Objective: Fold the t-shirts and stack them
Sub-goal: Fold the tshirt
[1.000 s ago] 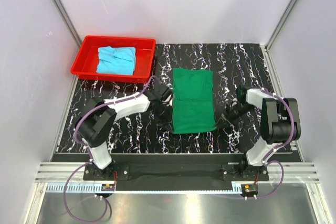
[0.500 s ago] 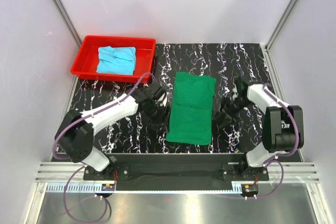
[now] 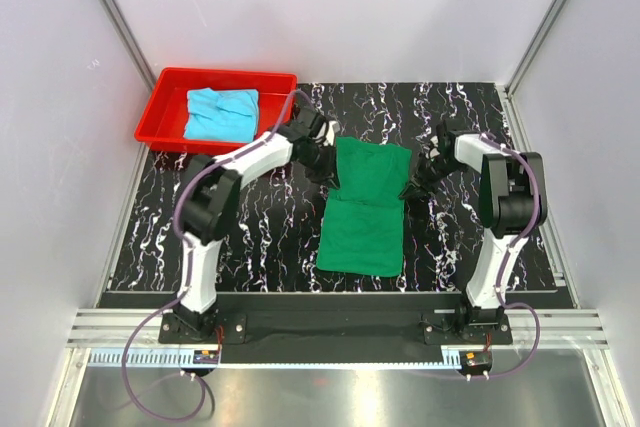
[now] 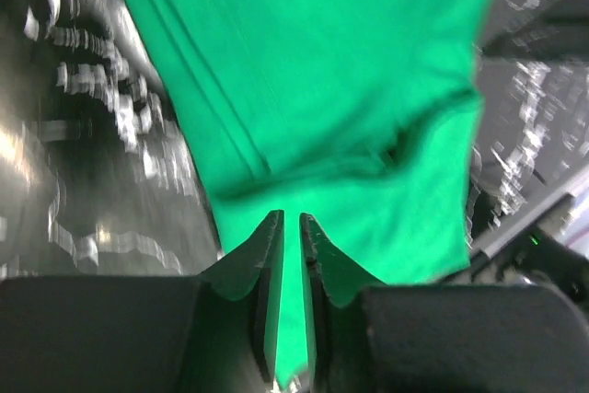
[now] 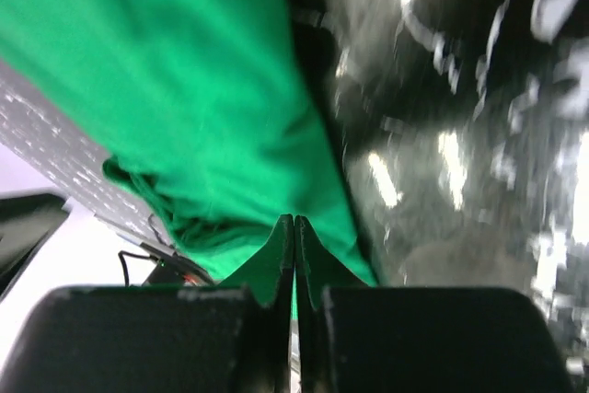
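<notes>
Green shirt (image 3: 365,209) (image 4: 322,71) (image 5: 166,71): one, lying mid-table as a long strip running near to far, with a cross edge about halfway along; the far half looks like a second layer over the near half. Left gripper (image 3: 331,167) (image 4: 292,224): at the shirt's left edge, near the cross edge, fingers pinched nearly together with nothing between them, the green cloth lying below, as the left wrist view shows. Right gripper (image 3: 412,189) (image 5: 294,227): at the shirt's right edge, near the cross edge, fingers pressed together on the cloth's border, a sliver of green showing between them. Both wrist views are blurred. Cyan shirt (image 3: 222,113): one, folded into a rough rectangle, lying inside the tray (image 3: 215,148), well apart from the green shirt. Tray: red, at the far-left corner of the table (image 3: 250,247). Table: black with white marbling, both arms reaching over it from the near edge.
</notes>
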Motion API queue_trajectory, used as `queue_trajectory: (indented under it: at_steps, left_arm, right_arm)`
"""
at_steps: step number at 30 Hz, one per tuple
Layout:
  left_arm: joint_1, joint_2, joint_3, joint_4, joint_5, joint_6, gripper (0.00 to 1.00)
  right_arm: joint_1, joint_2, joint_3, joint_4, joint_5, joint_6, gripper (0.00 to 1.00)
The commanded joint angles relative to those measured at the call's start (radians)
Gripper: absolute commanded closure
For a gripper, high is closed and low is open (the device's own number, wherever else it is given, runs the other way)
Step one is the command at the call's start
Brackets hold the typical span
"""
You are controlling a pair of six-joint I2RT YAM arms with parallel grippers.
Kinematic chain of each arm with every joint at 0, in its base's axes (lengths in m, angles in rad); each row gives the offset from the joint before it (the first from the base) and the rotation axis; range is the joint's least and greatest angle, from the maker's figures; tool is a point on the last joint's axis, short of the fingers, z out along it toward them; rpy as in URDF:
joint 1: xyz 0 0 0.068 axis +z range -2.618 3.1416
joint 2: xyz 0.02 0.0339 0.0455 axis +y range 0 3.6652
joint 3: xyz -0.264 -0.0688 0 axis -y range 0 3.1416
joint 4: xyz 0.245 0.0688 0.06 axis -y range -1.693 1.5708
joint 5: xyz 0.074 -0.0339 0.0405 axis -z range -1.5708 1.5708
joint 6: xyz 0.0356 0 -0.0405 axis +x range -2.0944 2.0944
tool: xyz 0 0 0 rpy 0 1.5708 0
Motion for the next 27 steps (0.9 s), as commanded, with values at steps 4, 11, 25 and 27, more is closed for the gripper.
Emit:
queue_trajectory:
  at_steps: [4, 11, 25, 27]
  left_arm:
    - [0.009, 0.163, 0.056, 0.111, 0.029, -0.013, 0.88]
    - [0.027, 0.229, -0.006, -0.032, -0.155, -0.048, 0.96]
    - [0.069, 0.095, -0.146, -0.016, -0.247, -0.03, 0.93]
    - [0.07, 0.097, -0.072, -0.061, -0.259, 0.003, 0.9]
  right_arm:
    - [0.002, 0.059, 0.017, 0.101, -0.058, 0.011, 1.0]
    - [0.002, 0.128, 0.023, 0.108, 0.074, -0.017, 1.0]
    - [0.054, 0.186, 0.199, -0.014, 0.015, 0.017, 1.0]
    - [0.049, 0.142, 0.105, -0.021, 0.047, 0.002, 1.0]
